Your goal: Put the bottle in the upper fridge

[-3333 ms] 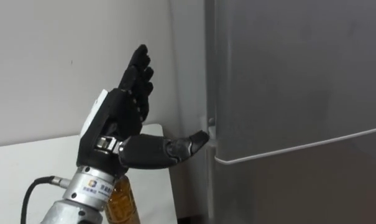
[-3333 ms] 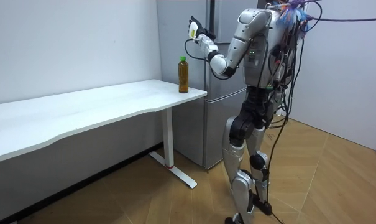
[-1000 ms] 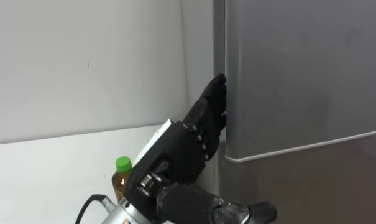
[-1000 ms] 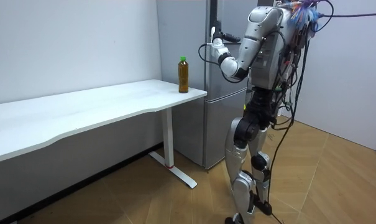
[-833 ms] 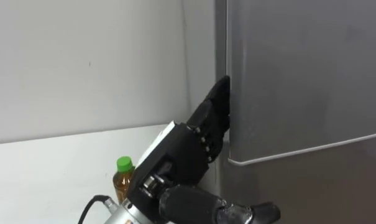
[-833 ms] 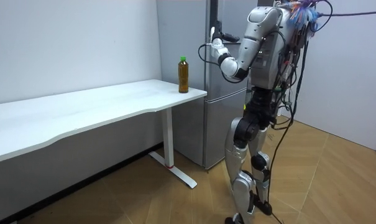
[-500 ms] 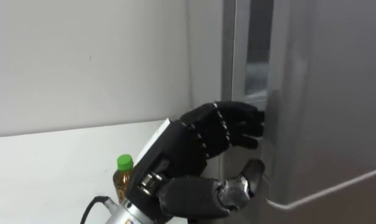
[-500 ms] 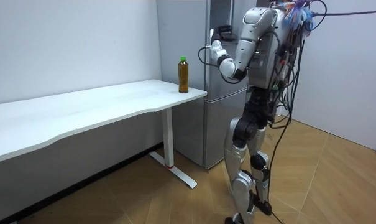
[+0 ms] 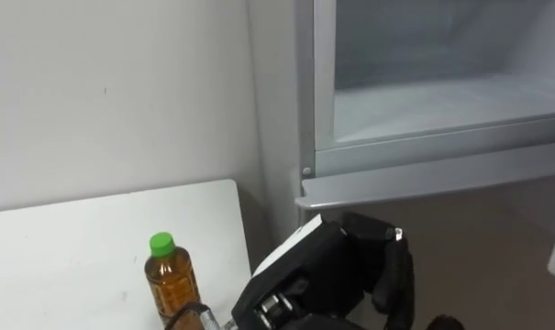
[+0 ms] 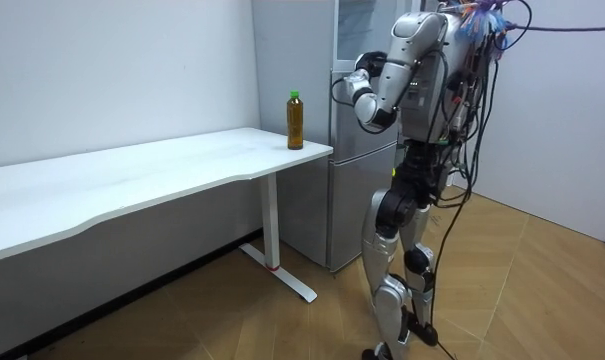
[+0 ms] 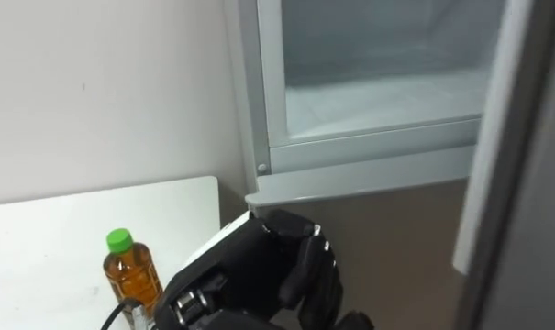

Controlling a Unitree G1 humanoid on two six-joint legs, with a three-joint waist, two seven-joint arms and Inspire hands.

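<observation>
Fingers (image 9: 393,264) on the left hand (image 9: 325,275) are curled on nothing atm, top fridge (image 9: 424,179) is open and bottle (image 9: 172,280) sits on the table (image 9: 66,243) corner, so imo uncurl wide, grab it mid-body, keep it upright.

1. No text, number or sign can be read anywhere in the views;
2. the bottle (image 9: 172,284) shows a green cap and an amber side, with no lettering that can be made out;
3. the fridge (image 9: 325,82) shows plain grey frame and pale inner walls, with no legible mark;
4. the worktop (image 9: 75,247) is plain white.
</observation>
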